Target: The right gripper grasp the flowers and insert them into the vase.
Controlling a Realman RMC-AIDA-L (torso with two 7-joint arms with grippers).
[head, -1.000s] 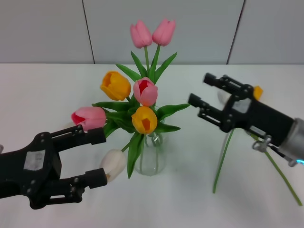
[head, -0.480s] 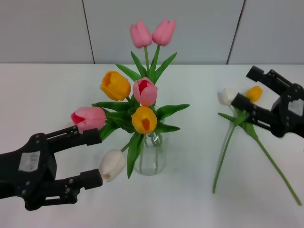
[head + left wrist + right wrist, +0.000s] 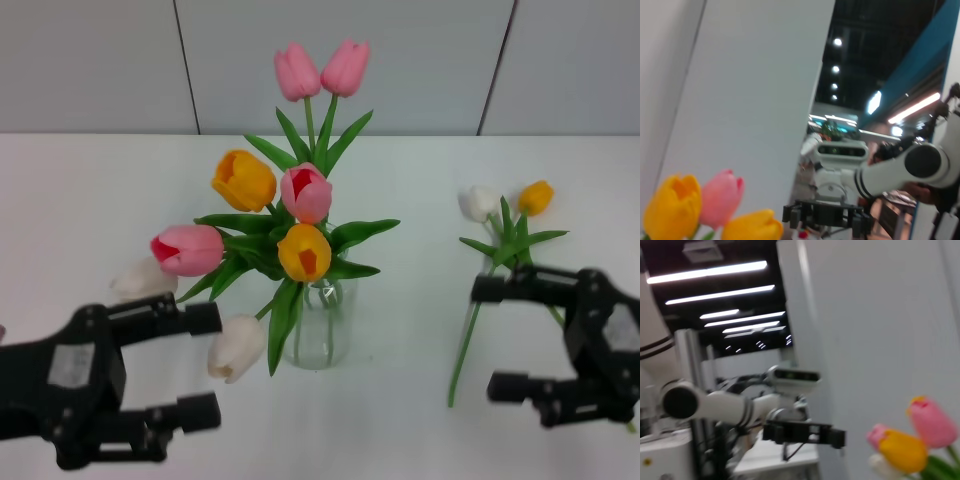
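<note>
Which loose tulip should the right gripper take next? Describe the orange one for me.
Start at the vase mid-table, then look toward the right gripper. Two tulips lie beyond it; the orange tulip is the outer one, its neighbour the white tulip.

Plain white table, small clear glass cylinder vase standing at centre, white and orange artificial tulips lying at right
</note>
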